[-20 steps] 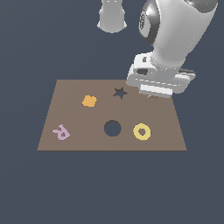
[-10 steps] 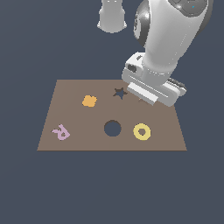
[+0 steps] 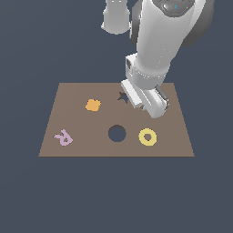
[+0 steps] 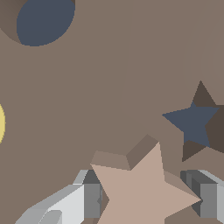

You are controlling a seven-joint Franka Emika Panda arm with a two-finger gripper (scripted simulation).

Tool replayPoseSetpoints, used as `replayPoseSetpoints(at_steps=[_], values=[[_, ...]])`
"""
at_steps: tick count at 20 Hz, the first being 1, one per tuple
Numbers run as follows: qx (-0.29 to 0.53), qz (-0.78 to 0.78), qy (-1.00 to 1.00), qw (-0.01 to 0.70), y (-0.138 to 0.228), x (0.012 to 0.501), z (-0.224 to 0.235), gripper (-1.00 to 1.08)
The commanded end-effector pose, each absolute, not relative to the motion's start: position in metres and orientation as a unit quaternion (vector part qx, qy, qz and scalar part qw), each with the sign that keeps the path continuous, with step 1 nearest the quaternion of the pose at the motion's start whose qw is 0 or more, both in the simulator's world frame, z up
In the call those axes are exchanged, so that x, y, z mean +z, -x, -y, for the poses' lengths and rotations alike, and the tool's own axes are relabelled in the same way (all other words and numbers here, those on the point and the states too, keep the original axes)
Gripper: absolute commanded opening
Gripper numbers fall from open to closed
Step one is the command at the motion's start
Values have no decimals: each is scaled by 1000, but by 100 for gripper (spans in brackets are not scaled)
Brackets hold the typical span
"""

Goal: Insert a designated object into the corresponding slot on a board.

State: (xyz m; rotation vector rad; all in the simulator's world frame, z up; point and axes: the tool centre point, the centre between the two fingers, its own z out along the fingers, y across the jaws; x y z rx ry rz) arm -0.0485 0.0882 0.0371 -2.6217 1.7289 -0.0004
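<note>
The pale tan star (image 4: 140, 192) sits between my gripper's (image 4: 146, 199) two grey fingers (image 4: 92, 201), which are shut on its sides. It hangs just above the brown board (image 4: 109, 87). The dark star-shaped slot (image 4: 197, 122) lies a short way off the held star and is not under it. In the exterior view the gripper (image 3: 146, 101) hovers over the back middle of the board (image 3: 173, 136). Its body covers only the right edge of the slot (image 3: 121, 96), and the star itself is hidden there.
An orange blob (image 3: 93, 105), a pink R-shaped piece (image 3: 63, 137), a round dark hole (image 3: 117, 133) and a yellow ring (image 3: 147, 137) are on the board. The round hole (image 4: 43, 19) and the ring's edge (image 4: 1, 122) also appear in the wrist view.
The arm has moved toward the exterior view's left over the board and now partly covers the star slot, which was fully visible before.
</note>
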Motion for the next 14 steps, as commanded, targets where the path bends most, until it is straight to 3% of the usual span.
replayPoseSetpoints(at_steps=[1,14], values=[[0,-603,798,1,50,38,-79,-100],[0,-784,620,1,70,40,-46,-100]])
